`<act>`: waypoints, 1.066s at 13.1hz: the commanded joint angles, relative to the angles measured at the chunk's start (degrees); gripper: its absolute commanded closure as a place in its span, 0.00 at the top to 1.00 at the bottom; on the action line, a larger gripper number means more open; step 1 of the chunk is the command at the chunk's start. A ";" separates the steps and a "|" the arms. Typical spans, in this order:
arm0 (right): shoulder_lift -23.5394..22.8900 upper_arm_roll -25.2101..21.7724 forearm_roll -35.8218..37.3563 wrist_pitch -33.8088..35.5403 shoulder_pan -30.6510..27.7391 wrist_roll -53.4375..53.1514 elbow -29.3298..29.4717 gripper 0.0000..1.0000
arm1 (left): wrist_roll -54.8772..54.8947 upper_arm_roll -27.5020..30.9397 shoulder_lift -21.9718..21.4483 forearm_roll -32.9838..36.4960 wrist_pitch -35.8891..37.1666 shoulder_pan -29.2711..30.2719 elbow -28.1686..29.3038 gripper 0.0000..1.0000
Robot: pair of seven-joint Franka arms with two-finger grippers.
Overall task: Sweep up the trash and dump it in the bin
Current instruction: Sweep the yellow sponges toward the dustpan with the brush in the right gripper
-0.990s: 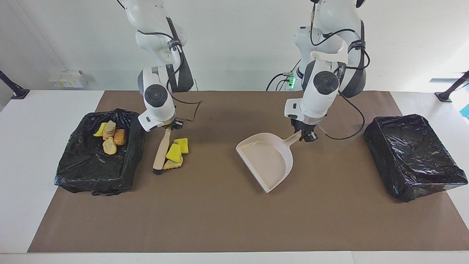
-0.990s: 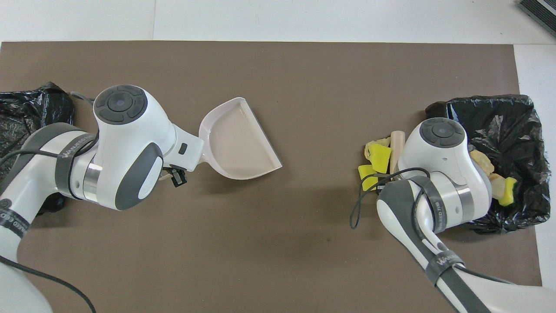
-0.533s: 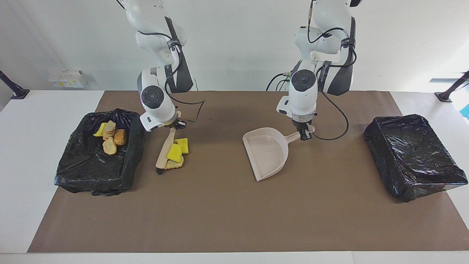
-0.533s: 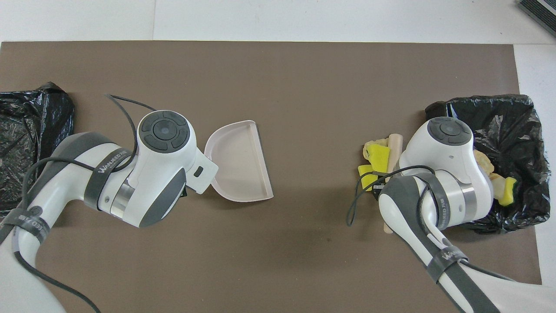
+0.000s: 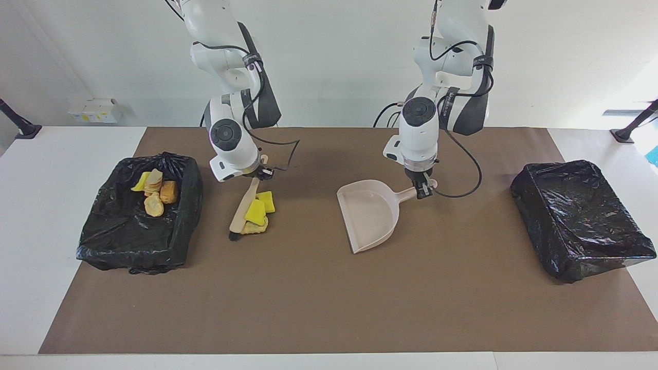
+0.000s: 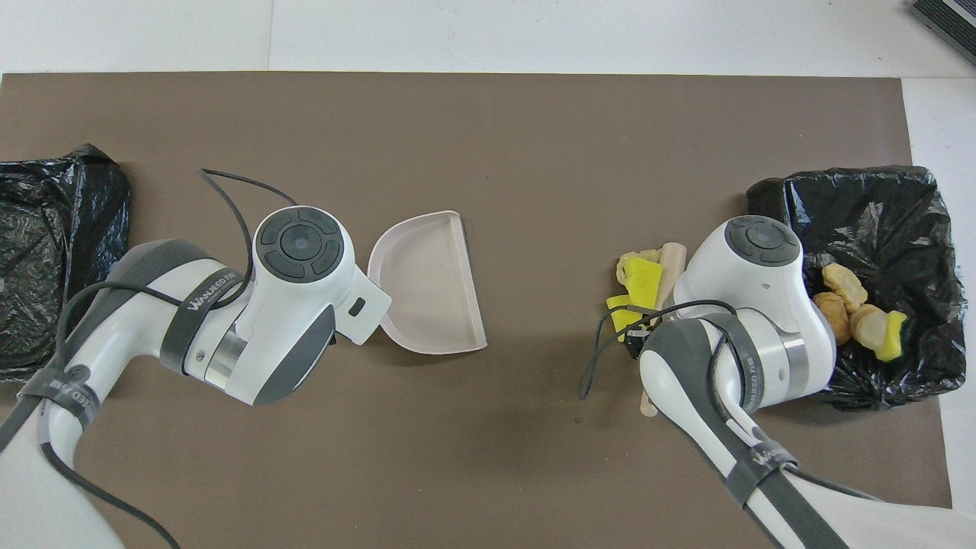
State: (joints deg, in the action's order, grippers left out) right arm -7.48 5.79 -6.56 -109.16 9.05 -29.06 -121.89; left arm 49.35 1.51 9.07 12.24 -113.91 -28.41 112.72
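Observation:
Three trash chunks, two bright yellow [image 5: 255, 209] and one pale tan [image 5: 254, 228], lie on the brown mat beside a wooden-handled brush [image 5: 240, 215]. My right gripper [image 5: 259, 177] is shut on the brush handle, with the bristles down at the chunks. Several more chunks [image 5: 154, 192] lie in the black-lined bin [image 5: 108, 231] at the right arm's end. My left gripper [image 5: 424, 191] is shut on the handle of the beige dustpan [image 5: 370, 216], whose open mouth faces the chunks. In the overhead view the dustpan [image 6: 427, 293], brush [image 6: 671, 258] and loose chunks [image 6: 639, 276] show; both grippers are hidden under their wrists.
A second black-lined bin [image 5: 581, 218] stands at the left arm's end of the table, and its edge shows in the overhead view [image 6: 38, 229]. Bare brown mat [image 5: 308, 288] lies between dustpan and chunks. Cables hang from both wrists.
The right gripper has pushed the brush and three chunks away from the bin, toward the dustpan. The left gripper has turned the dustpan's mouth toward the chunks and moved it slightly closer.

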 commanded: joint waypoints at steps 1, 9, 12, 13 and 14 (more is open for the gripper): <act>-1.39 0.54 -3.72 -3.07 2.81 -3.71 -0.72 0.00 | 0.40 0.43 -2.22 0.95 -2.63 -0.50 2.95 0.00; -8.69 0.63 -8.38 -2.38 10.63 -6.54 10.52 0.00 | -1.18 0.25 -1.42 0.24 -7.11 -1.65 4.53 0.00; -10.53 0.72 -8.73 -2.02 14.58 -6.45 13.16 0.00 | -1.01 0.25 -1.60 0.24 -10.10 -1.38 6.11 0.00; -10.62 0.80 -8.82 -1.85 15.38 -6.10 13.86 0.00 | -1.18 0.25 -1.60 0.24 -10.19 -1.38 6.11 0.00; -10.71 1.15 -9.08 -1.85 16.08 -6.10 14.22 0.00 | -1.45 0.25 -1.08 0.24 -11.15 -1.56 6.11 0.00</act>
State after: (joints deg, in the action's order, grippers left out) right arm -16.76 6.34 -14.30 -111.97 24.40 -35.35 -109.93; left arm 49.20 1.47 9.06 12.23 -122.26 -29.54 116.77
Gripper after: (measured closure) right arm 0.744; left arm 0.670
